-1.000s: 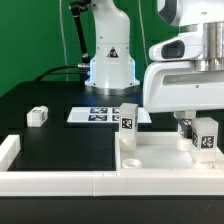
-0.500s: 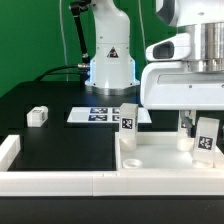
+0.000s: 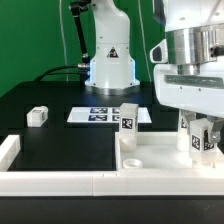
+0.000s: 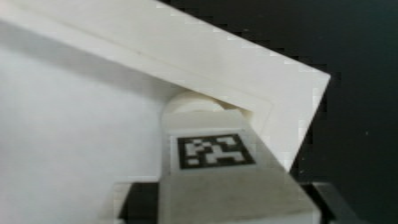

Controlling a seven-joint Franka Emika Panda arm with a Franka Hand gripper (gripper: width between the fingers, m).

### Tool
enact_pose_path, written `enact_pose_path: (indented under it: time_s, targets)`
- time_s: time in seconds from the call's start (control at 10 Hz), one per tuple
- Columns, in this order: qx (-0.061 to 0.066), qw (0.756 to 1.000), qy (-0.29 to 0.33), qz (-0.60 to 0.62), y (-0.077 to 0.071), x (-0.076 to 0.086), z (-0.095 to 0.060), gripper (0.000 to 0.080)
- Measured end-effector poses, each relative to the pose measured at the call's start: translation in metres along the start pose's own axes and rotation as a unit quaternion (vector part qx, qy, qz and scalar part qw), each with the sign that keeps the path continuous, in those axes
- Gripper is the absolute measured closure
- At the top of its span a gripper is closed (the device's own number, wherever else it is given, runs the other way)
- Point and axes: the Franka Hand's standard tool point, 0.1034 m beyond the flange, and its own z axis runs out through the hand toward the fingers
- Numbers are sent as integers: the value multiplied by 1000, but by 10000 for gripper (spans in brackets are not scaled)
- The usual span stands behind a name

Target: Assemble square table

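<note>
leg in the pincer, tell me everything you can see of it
The leg is a short white block, plastic by its look, with black-and-white square tags on more than one face. It stands upright, clamped in the pincer, its lower end meeting a rimmed corner of the square tabletop on the exterior view's right.

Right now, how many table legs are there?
3. A lying leg on the black table, a standing leg on the slab, a held leg in the hand. Another may be hidden.

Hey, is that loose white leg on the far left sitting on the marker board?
No, the loose leg lies on the black table, apart from the marker board, toward the exterior view's left.
</note>
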Motion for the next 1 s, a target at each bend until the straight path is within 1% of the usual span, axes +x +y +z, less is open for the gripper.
enact_pose_path:
  time_s: [0.1,0.2,0.3,0.4,0.5,0.6,0.7,0.9,1.0]
  targets:
    - [-1,1000,0,31,0,-3,1,505]
    - [-1,1000,0,20,0,-2,1,505]
    - [-1,1000,0,7,0,-2,1,411]
    - [-1,1000,0,3,0,-3,1,223]
    - [-6,992,10,-122,0,-2,0,223]
    - [-7,984,11,-176,-1,-3,0,172]
    - [-7,983,11,-186,0,-2,0,156]
    - [-9,968,11,-251,0,-1,0,151]
    - [-9,954,11,-300,0,-2,0,150]
